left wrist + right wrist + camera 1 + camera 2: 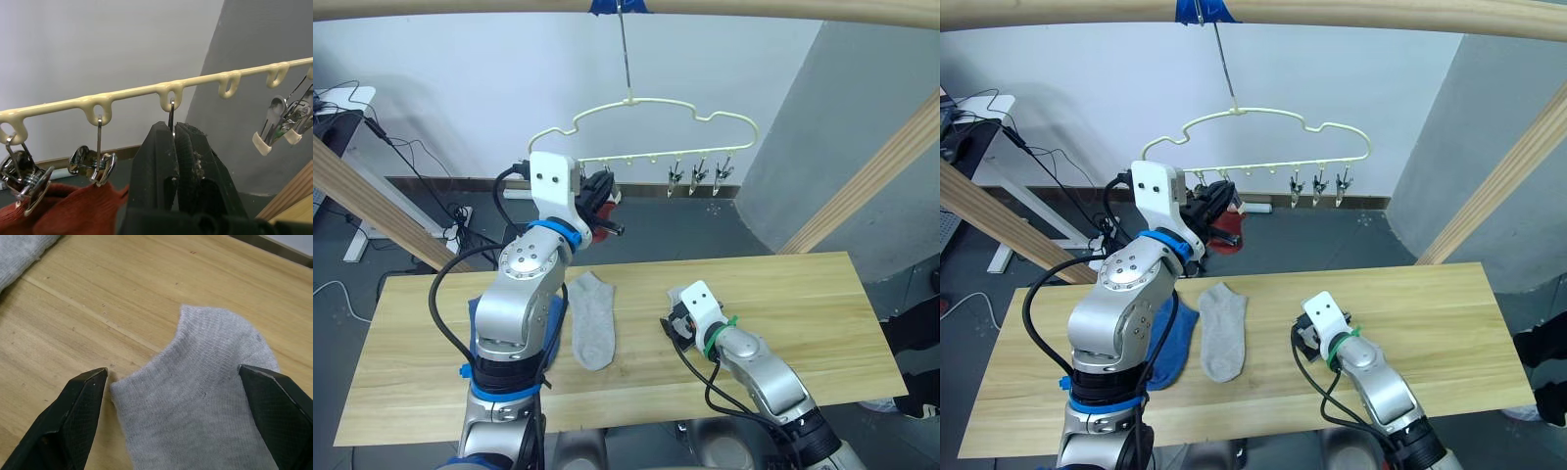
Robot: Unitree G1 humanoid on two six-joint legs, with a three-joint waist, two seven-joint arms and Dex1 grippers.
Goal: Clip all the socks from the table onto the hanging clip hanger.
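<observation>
We count one light grey sock (1222, 328) flat on the table (1430, 313), one blue sock (1173, 345) just beside it, a second grey sock (205, 396) between the right gripper's (181, 423) spread fingers. Left gripper (173, 161) fingers pressed together on a clip's wire at the clip hanger (146, 90). One rust red sock (68, 210) hangs from two clips.

I see a white wall (460, 88) behind the pole frame (783, 12), with a grey panel (862, 108) to the frame's right. Below the wall lies dark grey floor (695, 230). Cables (421, 157) trail left of the frame beside a white desk (347, 98).
</observation>
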